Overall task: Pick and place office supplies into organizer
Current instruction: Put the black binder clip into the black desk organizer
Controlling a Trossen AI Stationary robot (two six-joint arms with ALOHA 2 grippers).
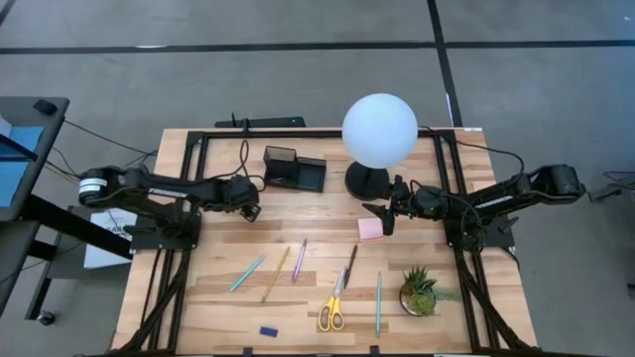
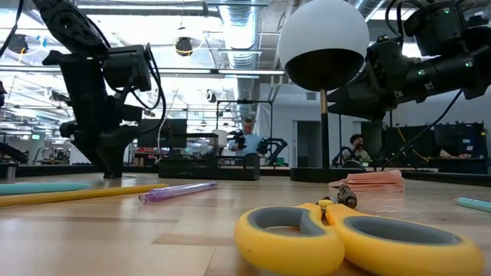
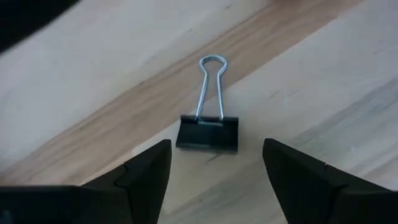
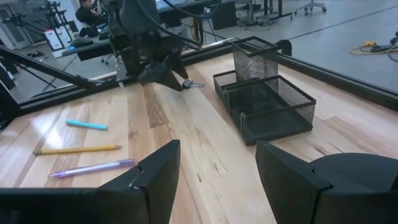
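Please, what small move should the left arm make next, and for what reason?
Probably lower the left tool straight down and close it on the black binder clip. The clip lies flat on the wood just ahead of the open fingers, untouched, centred in the gap between them. The organizer stands close by for placing it.

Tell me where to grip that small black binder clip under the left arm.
Close the open left gripper from above across the small black binder clip's black body, which lies flat on the wooden table. Its thin wire handles offer less to hold.
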